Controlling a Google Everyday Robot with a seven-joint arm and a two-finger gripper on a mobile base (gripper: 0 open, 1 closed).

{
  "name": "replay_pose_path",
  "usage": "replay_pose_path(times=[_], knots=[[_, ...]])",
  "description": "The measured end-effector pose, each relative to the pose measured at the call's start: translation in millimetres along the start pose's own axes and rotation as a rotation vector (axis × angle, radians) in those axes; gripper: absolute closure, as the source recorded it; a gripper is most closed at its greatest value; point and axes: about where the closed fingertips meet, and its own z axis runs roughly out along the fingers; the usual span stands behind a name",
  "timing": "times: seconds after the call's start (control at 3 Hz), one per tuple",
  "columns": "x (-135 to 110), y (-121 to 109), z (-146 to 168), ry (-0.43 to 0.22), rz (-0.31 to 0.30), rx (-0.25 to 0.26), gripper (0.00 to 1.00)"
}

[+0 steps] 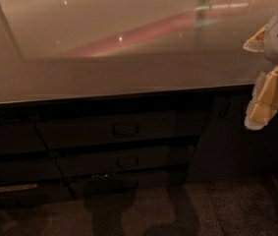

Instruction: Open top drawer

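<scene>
One camera view, one entry.

**Item:** top drawer [79,131]. It has a dark front and is the widest and tallest of three stacked fronts. It sits at lower centre of the frame, directly beneath the front edge of the pale surface [128,77]. No inner rim or gap shows, so it is judged shut.

**Fitting:** handle [125,130], a small dark loop centred on the front.

**Below it:** middle drawer [89,163] and bottom drawer [104,185], both shallower.

**Handling (judgement):** a stiff panel on runners, not fragile. It will likely give steady, moderate resistance to a straight pull outward. The flat front offers no purchase, so the loop handle is the only place to take hold. The loop is small, so an off-centre grip may slip off.

**End effector** [266,87]: at the right edge of the frame, upper to middle, partly cropped. It has a pale housing with yellowish parts. Whether it is open or closed cannot be told, and nothing is seen in its hold.

**Relation:** the handle lies well to the left of the end effector and lower. The two are well apart with no contact.
</scene>
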Motion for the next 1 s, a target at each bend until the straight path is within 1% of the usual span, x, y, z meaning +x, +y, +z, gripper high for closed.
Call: replay_pose_path(times=[0.33,0.67,1.0], knots=[[0.4,-0.3,0.7,-0.007,0.004,-0.001,0.00],[-7.2,4.7,10.0,-0.010,-0.016,-0.023,0.00],[-30.0,22.5,20.1,-0.010,-0.104,-0.033,0.00]])
